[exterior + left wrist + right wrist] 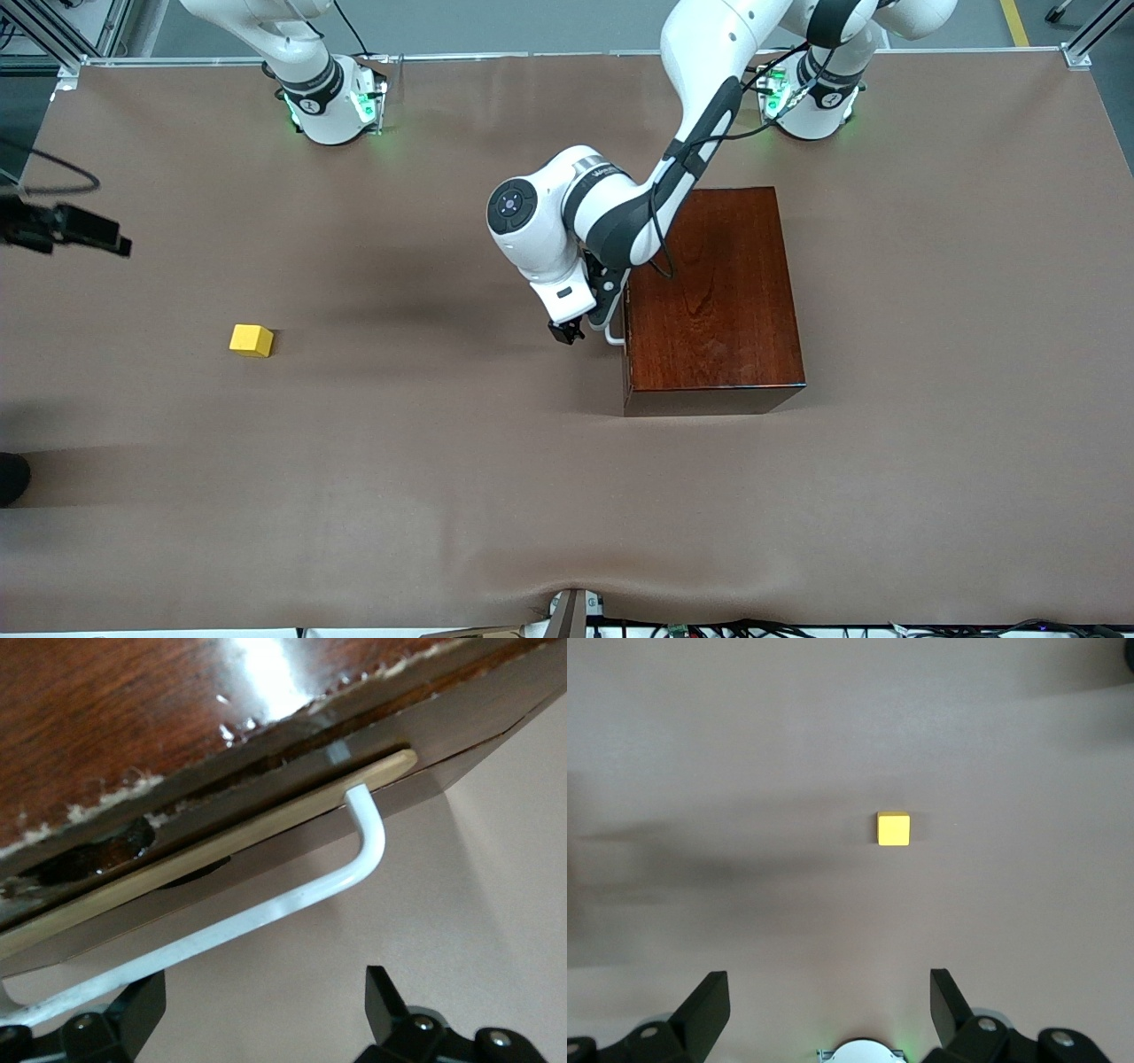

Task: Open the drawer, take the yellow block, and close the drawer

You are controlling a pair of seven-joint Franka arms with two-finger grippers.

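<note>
Front view, left gripper point(567, 334) spread wide just beside the nearly closed drawer's point(266, 828) white handle point(292, 899), right gripper point(828, 1014) spread high over the yellow block point(252, 340) on the brown table point(443, 487), toward the right arm's end.

The front view looks down from high across the brown-covered table point(443, 496), facing both arm bases along its top edge, and takes in the whole surface. The left wrist view sits very close to the glossy reddish-brown wooden box point(115, 718) and its white U-shaped bar handle point(292, 895); the front view shares both. The right wrist view looks straight down from well above onto the small bright yellow cube point(893, 828), which the front view also shows.
</note>
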